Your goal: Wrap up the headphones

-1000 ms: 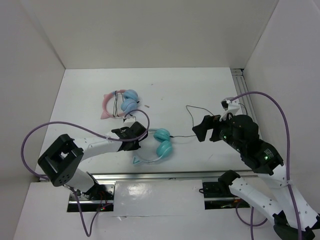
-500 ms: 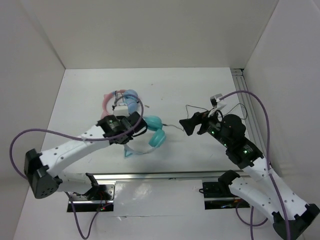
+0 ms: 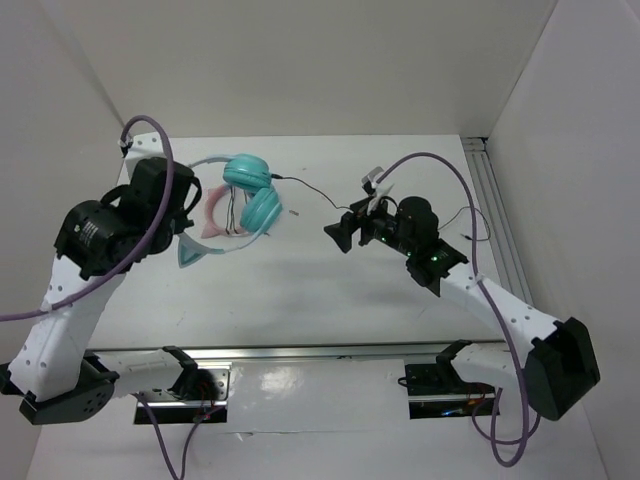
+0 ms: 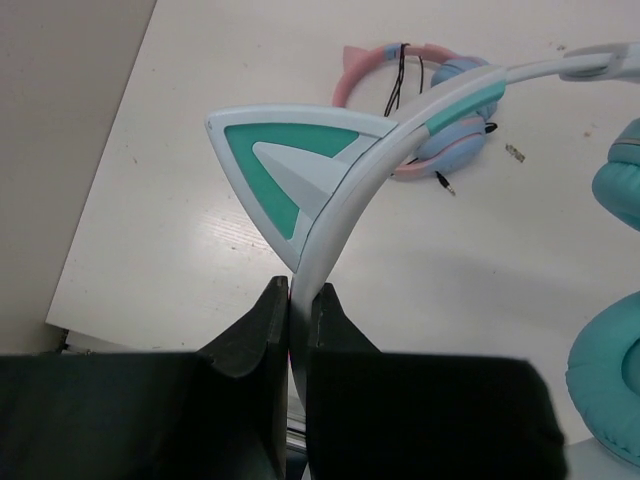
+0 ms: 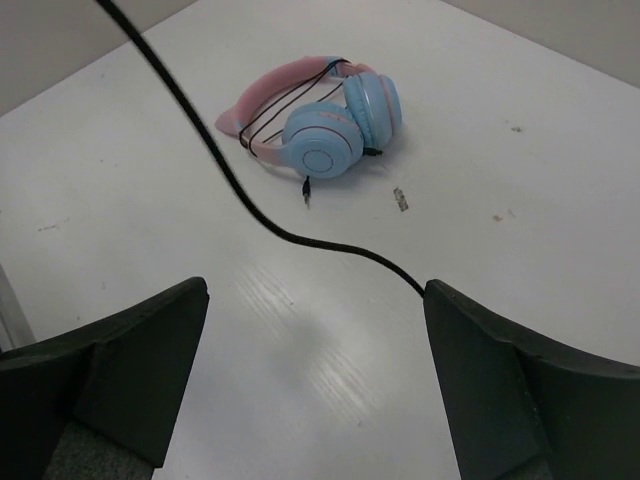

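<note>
Teal plastic and soft padding: the headphones hang from my left fingers, which are clenched on the thin edge of the headband just below one cat ear. They are up off the surface, at its far left, over the pink-banded pair lying there. I judge them light, but the band is smooth and narrow, so a pinch on its edge could let them swing or slip; the stiff band is still the better hold than the squashy earcups, which would give under pressure. The cable is thin, limp and black, trailing from the cups towards my right side. It will flop rather than keep a shape, and it should be taken near its middle, gently, so the plug end is not yanked. My right fingers are spread wide and hold nothing; the cable crosses the gap between them, and it runs up to the tip of the right-hand one. There is no box, tray or other container in view.
</note>
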Tool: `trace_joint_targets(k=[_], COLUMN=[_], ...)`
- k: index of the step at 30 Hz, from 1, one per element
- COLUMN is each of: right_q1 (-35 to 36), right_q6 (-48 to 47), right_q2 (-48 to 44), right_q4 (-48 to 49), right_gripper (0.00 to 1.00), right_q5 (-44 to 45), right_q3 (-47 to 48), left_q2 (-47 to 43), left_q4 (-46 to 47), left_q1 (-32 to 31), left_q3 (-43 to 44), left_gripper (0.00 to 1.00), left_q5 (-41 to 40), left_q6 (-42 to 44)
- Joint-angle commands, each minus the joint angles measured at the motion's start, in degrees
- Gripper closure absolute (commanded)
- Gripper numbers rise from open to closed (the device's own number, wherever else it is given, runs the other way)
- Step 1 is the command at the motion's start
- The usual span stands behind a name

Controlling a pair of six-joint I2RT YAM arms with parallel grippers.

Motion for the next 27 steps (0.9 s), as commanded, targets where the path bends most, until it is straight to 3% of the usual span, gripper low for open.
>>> trace_joint_targets(k=[1,6,8,12,16,17,19,20,21,23,24,25,27], right_q1=[-0.35,-0.35,-0.35,-0.87,-2.1,-2.1,-2.1,-2.1,-2.1,-2.1,-2.1,-2.1,-2.1], right_q6=[-2.48,-1.87,-1.87,-1.87,-0.72,-0.2,0.67,1.21,2.17,3.23,3.84,4.37,4.38], right_q2=[4.18,10.07,11.31,13.16,17.19,17.81,19.65,20.19,20.19,21.5,21.51,21.51,19.85], right_q4=[9.01,14.72,16.66,20.08,22.11,22.63,25.26,26.32,27.2,29.39,29.41,29.41,28.18], right_gripper=[0.05,0.17,0.28,0.3,0.4,0.47,0.47,0.53,0.66,0.71,0.82,0.99,1.0], right_q5=[-3.18,-3.19,-3.19,-1.97,-4.59,-5.29,-6.44,-6.44,-7.05,-7.06,-7.06,-5.67,-1.9], right_q3=[3.41,2.0,1.39,0.69,1.29,1.3,1.3,0.6,0.59,-1.07,-1.07,-1.68,-2.22], left_q2=[-0.25,-1.48,-2.0,-2.62,-2.62,-2.62,-2.62,-2.62,-2.62,-2.62,-2.62,-2.62,-3.93], left_q4=[2.59,3.38,3.9,4.43,4.43,4.43,4.43,4.43,4.43,4.43,5.13,5.92,7.32], left_q1=[1.83,5.35,6.57,6.58,6.58,6.58,6.58,7.1,7.11,7.11,7.63,7.63,7.63], left_q3=[4.71,5.24,5.24,5.24,4.71,4.71,4.71,4.71,4.19,3.66,2.88,2.26,0.15], left_gripper=[1.0,1.0,1.0,1.0,1.0,1.0,1.0,1.0,1.0,1.0,1.0,1.0,1.0], left_q5=[4.36,7.7,8.33,8.33,7.8,7.8,7.27,7.27,7.27,6.66,6.66,6.66,6.05], left_q6=[4.59,5.91,6.53,6.53,6.53,6.53,5.91,5.91,5.91,5.39,5.39,5.39,5.39])
